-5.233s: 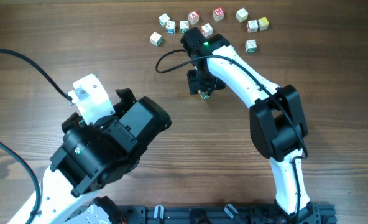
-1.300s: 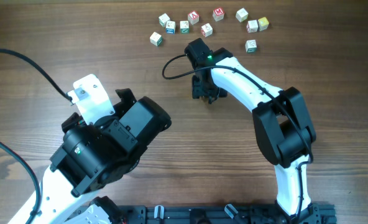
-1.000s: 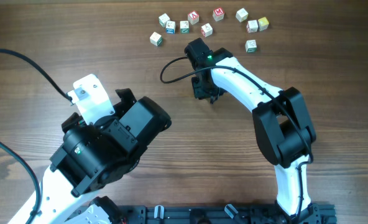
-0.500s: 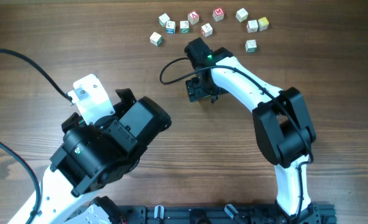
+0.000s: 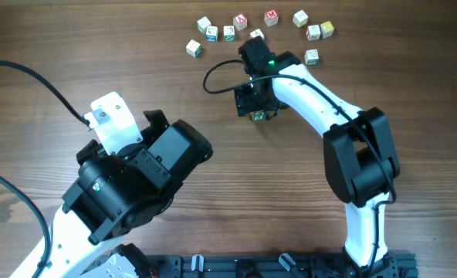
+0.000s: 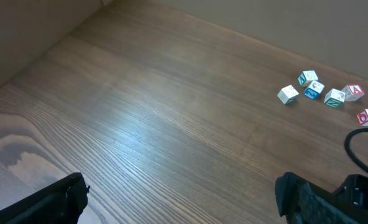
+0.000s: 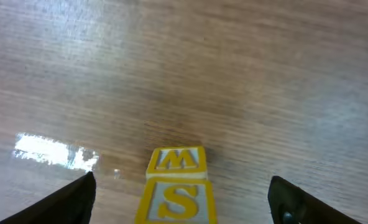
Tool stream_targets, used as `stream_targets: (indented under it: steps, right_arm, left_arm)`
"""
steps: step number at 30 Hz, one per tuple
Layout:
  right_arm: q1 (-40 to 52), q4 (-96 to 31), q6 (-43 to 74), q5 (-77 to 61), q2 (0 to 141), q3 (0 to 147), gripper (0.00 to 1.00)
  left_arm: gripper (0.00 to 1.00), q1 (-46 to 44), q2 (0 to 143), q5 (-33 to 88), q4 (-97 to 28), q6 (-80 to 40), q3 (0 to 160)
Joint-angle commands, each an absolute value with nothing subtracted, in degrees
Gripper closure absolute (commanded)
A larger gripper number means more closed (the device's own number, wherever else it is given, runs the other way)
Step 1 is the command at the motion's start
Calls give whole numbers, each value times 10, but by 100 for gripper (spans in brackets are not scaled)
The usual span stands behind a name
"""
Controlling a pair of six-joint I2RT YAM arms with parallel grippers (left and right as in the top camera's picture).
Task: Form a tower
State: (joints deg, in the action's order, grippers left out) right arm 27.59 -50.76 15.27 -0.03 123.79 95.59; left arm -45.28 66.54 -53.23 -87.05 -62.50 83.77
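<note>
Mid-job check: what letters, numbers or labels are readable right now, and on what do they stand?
"W": yellow letter, on the upper visible face of the tower, in the right wrist view.
"S": yellow letter, on the face just below it.
Loose cubes: red, green and blue marks, too small to read.
No other text in view.

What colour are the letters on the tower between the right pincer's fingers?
Yellow, with yellow borders, on the tower; clearest in the right wrist view.

Bright even light is coming from overhead, glare is streaking the table (image 7: 53, 152) at near left in both wrist views, shadows are falling soft, and the tower (image 7: 176, 183) is showing slightly blurred.
</note>
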Motion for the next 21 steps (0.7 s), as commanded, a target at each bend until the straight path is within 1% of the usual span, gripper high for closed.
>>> stream_targets:
  steps: [1,2,4,6,8,13,21]
  right_arm:
    - [276,-522,150,-44,1224,971,13]
    - [276,-529,150,-44,1224,970,17]
    - [274,-533,150,-43,1224,963,21]
    - [274,-522,150,-44,1225,944,23]
    - [274,-509,150,-44,1225,930,27]
    - [274,-503,152,-39,1225,930,33]
    - [274,-503,152,-34,1234,930,52]
  left_arm:
    - [0,-452,668,-534,-871,-635,836]
    - [0,-452,668,-534,-871,-635,836]
    - [0,-452,668,-534,-871,-635,836]
    - [0,-452,668,-534,-871,-635,836]
    - [0,-452,668,-534,-871,-635,836]
    - [0,-452,668,-534,-871,-635,836]
    - [0,-452,668,-534,-871,-635,836]
